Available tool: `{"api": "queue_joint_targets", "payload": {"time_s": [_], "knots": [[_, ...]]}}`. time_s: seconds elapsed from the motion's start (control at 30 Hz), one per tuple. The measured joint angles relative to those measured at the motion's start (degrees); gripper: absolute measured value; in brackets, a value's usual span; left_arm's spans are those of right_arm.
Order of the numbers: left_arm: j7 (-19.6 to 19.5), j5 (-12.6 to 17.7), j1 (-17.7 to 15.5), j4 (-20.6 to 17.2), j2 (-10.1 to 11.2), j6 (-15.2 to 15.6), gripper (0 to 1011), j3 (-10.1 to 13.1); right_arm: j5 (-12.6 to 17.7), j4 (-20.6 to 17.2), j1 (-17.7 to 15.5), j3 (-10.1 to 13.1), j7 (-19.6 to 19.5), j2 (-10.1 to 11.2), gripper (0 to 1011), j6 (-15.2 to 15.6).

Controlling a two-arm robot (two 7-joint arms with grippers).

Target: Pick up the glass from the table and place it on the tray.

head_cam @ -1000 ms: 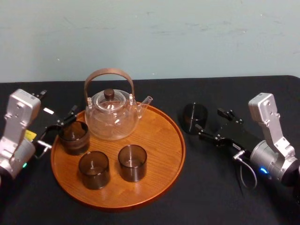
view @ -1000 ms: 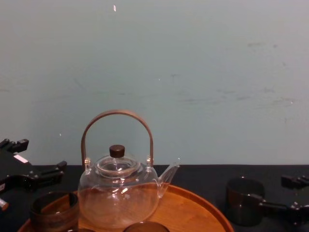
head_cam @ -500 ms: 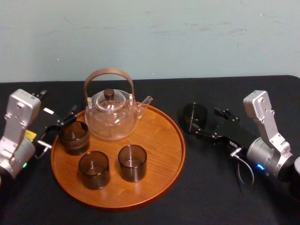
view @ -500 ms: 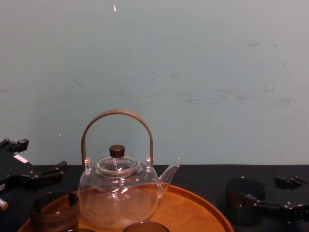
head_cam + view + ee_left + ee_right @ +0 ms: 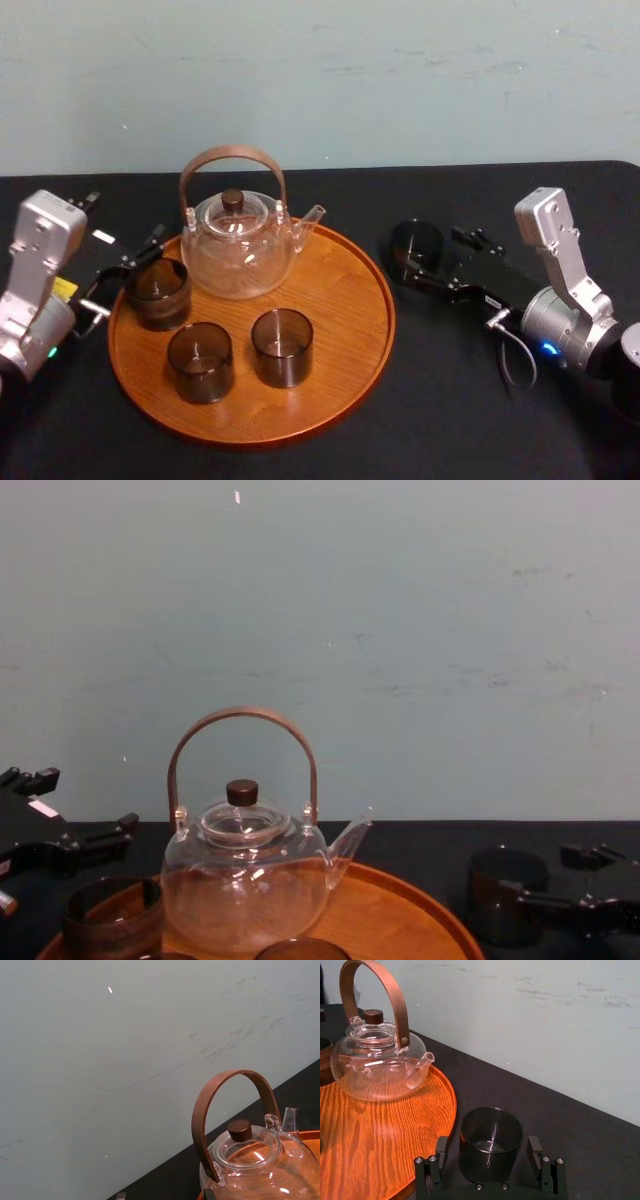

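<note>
glass, a short dark smoky cylindrical tumbler (image 5: 413,245), stands upright on black-covered table (image 5: 450,410), just right of large round orange-brown wooden tray (image 5: 340,320) and clear of its rim. right gripper (image 5: 488,1146) spread wide, one finger each side of the tumbler with gaps, gripping nothing. clear glass teapot with brown hoop handle (image 5: 238,250) and three similar dark tumblers (image 5: 282,345) sit on the tray. left gripper (image 5: 128,272) spread apart, empty, at tray's left edge.

Right hand (image 5: 426,258) — at the glass (image 5: 414,246)
</note>
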Motion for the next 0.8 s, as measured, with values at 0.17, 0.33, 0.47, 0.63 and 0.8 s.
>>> {"api": "queue_joint_targets", "payload": {"time_s": [0.17, 0.33, 0.47, 0.63, 0.8], "knots": [[0.0, 0.0, 0.0, 0.0, 0.0, 0.0, 1001, 0.0, 0.4, 2.6, 1.7, -0.4, 0.8, -0.6, 1002, -0.7], [0.0, 0.0, 0.0, 0.0, 0.0, 0.0, 1001, 0.0, 0.5, 4.8, 3.2, -0.9, 1.4, -1.2, 1002, -1.5], [0.0, 0.0, 0.0, 0.0, 0.0, 0.0, 1001, 0.0, 0.5, 6.3, 4.2, -1.2, 1.7, -1.6, 1002, -2.2], [0.0, 0.0, 0.0, 0.0, 0.0, 0.0, 1001, 0.0, 0.4, 8.2, 5.5, -1.7, 2.0, -2.2, 1002, -2.9], [0.0, 0.0, 0.0, 0.0, 0.0, 0.0, 1001, 0.0, 0.3, 9.5, 6.3, -2.1, 2.3, -2.5, 1002, -3.2]]}}
